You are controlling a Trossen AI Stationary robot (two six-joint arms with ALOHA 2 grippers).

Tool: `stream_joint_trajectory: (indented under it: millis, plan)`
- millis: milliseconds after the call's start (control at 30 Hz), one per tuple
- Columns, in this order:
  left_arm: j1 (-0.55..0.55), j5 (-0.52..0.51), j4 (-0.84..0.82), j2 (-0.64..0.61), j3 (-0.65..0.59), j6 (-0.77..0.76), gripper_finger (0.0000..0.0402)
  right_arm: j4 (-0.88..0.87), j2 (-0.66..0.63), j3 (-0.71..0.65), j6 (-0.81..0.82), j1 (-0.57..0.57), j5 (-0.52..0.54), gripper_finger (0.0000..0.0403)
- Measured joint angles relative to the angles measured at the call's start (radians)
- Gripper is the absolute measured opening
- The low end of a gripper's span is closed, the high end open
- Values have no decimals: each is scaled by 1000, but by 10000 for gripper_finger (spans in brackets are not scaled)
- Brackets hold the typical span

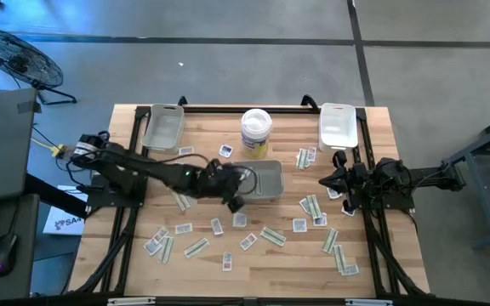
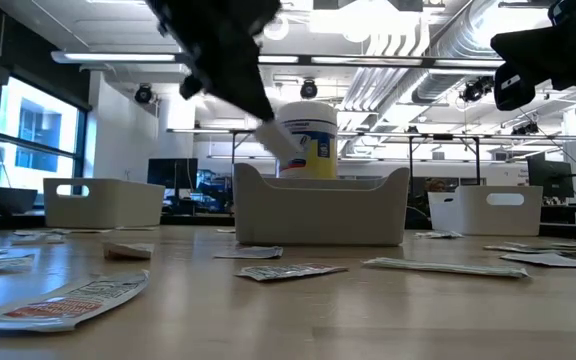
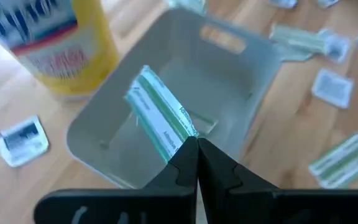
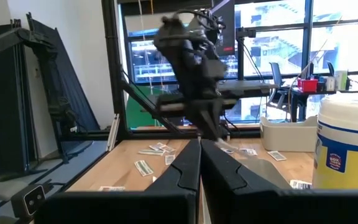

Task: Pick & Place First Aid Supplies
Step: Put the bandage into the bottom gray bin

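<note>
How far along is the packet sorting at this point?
Early on. Done: at most one packet seems to lie inside the middle grey tray. In hand: the left tool is shut on a green-striped strip packet above that tray. Left: dozens of packets lie scattered on the table; the right tool waits shut, empty.

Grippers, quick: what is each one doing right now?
Left gripper: shut on a green-and-white packet, above the grey tray.
Right gripper: shut, holding nothing.
</note>
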Motion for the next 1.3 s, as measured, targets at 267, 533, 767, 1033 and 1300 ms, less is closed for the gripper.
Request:
stream_joint_trajectory:
  millis: [267, 533, 767, 1033, 1300]
  plan:
    - [50, 56, -24, 119, 34, -13, 0, -2, 0, 0, 0, 0, 0, 5]
    - [75, 38, -64, 184, 47, -21, 1, -16, 0, 0, 0, 0, 0, 5]
    - [79, 42, -58, 190, 47, -24, 5, -26, 4, 0, 0, 0, 0, 5]
    - [80, 89, -91, 162, 81, 19, 68, -30, 4, 0, 0, 0, 0, 5]
    - [-26, 175, 34, 136, 197, 239, 87, -35, 7, 0, 0, 0, 0, 5]
